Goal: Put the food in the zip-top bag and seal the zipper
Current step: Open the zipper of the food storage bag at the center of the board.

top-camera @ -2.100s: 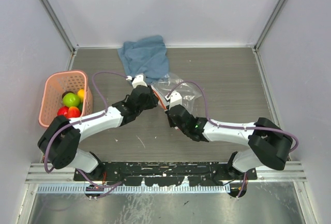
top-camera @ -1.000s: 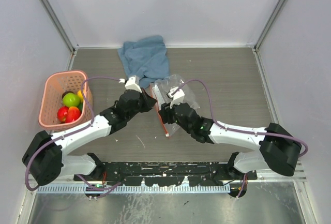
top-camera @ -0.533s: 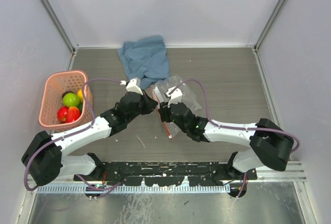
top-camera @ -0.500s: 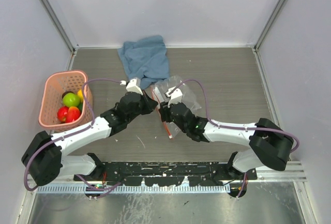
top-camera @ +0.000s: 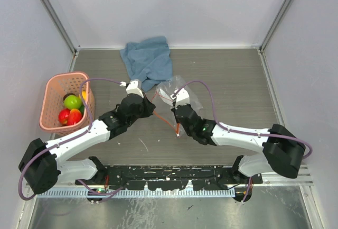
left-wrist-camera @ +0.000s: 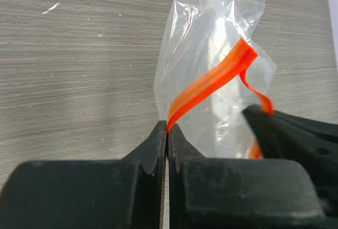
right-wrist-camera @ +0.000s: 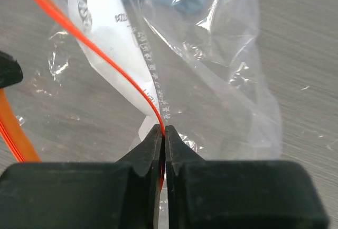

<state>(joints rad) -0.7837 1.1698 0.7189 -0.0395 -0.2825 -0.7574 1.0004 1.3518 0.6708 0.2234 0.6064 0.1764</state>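
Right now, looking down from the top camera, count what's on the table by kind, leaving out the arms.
Pink basket: 1
Toy fruits showing in it: 5
Blue cloth: 1
Zip-top bag: 1
Total: 8

Bright, even light (shadows faint and soft); white glare streaks the bag (left-wrist-camera: 211, 23); wrist-view foregrounds look slightly soft.
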